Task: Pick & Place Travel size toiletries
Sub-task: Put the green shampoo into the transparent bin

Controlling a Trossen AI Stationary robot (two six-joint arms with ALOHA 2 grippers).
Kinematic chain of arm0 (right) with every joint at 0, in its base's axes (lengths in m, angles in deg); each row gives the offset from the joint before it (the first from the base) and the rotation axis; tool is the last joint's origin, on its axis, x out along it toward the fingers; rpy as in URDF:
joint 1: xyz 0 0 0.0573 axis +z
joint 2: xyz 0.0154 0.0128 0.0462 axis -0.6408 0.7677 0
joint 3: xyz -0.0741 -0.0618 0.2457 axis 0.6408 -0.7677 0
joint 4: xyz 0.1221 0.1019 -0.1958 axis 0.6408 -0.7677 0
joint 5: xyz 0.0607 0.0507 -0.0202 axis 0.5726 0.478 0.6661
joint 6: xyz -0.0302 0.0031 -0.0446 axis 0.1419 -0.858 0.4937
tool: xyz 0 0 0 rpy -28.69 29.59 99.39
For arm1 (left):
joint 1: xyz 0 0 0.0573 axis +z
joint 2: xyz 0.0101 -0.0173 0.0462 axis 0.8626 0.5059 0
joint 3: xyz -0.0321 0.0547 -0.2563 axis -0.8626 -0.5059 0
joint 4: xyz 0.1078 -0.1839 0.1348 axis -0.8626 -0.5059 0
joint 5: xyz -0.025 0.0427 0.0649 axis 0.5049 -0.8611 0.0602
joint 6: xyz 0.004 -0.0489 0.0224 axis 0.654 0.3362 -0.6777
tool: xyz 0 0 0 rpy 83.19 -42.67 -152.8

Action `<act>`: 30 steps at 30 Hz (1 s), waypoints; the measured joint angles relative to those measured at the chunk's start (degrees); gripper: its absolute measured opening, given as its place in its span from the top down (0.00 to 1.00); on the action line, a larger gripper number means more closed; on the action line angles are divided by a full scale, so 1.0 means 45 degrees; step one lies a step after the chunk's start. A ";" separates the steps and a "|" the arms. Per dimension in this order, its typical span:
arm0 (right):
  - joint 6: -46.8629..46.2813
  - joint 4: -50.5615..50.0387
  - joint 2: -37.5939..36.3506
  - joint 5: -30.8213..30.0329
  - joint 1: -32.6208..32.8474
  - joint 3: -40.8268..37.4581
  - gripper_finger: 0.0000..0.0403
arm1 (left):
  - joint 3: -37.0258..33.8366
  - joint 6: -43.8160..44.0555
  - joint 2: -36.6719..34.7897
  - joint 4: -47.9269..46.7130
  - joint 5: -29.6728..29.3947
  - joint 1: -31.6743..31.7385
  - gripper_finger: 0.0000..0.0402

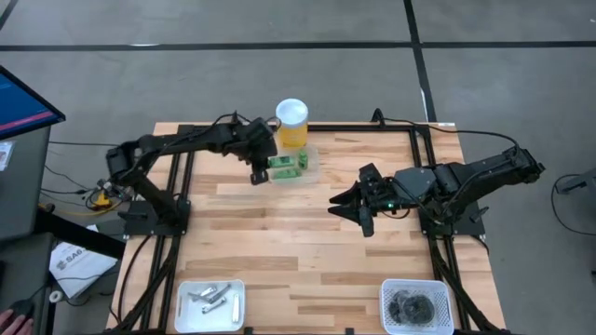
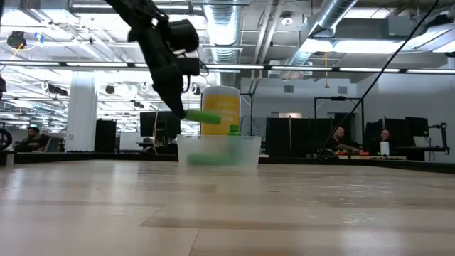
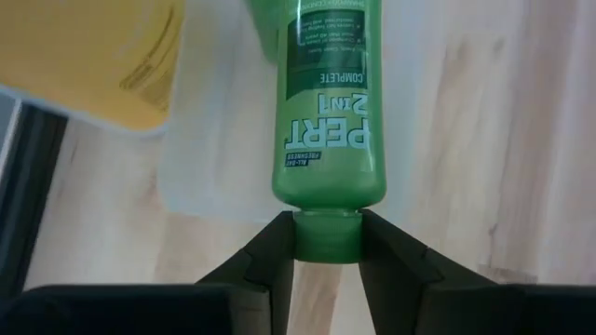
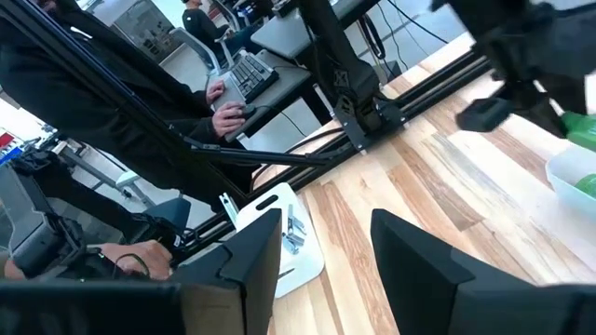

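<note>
The left gripper (image 1: 259,175) hung above the far middle of the tabletop (image 1: 307,242), at the near-left edge of a clear container (image 1: 312,160), its jaws closed on the cap of a green tube (image 3: 328,112) printed with white lettering. In the low view the tube (image 2: 203,116) was held in the air, roughly level, just above the container's rim (image 2: 217,139). More green tubes (image 1: 289,165) lay inside that container, and a tall yellow cylinder (image 1: 291,123) with a white lid stood just behind it.

The right gripper (image 1: 352,208) hovered over the middle-right of the tabletop, well apart from the container, its jaws parted and holding nothing.

At the near edge, a white tray (image 1: 237,303) on the left held thin silvery metal pieces (image 1: 210,296), and a white basket (image 1: 449,302) on the right held dark grey round pieces (image 1: 413,306)
</note>
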State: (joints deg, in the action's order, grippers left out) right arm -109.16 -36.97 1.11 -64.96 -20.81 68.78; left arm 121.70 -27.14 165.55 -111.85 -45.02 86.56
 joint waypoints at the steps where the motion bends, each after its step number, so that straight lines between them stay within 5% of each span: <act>1: 0.0032 -0.0005 0.0000 0.0000 -0.0003 0.0000 0.60 | 0.0294 -0.0067 0.0301 -0.0285 -0.0052 0.0058 0.77; 10: 0.0129 -0.0012 0.0000 0.0000 0.0001 0.0000 0.60 | 0.1936 -0.1106 0.1351 -0.1278 -0.0137 0.0456 0.77; 30: 0.0448 -0.0107 0.0000 0.0001 -0.0004 0.0000 0.60 | 0.2845 -0.1793 0.3178 -0.1487 -0.0788 0.0531 0.77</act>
State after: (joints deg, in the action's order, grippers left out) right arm -107.14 -37.45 1.11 -64.95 -20.83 68.78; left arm 134.50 -35.21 179.85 -118.54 -48.56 88.95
